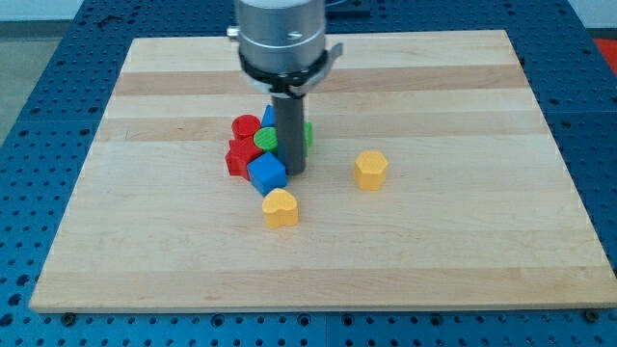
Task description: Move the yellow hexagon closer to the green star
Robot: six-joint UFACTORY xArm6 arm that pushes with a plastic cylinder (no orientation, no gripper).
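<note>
On the wooden board (405, 251), the yellow hexagon (370, 170) sat alone toward the view's right, well apart from the cluster at centre. My tip (295, 171), a bare rod with no fingers to spread or press, rested just right of the blue cube (266, 173). The green star (267, 139) lay wedged behind the rod. A yellow heart (281, 207) stood just below the cube.

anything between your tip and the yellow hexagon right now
No. In the camera view, bare wooden board runs from my tip rightward to the yellow hexagon; the other blocks cluster on my tip's left.
</note>
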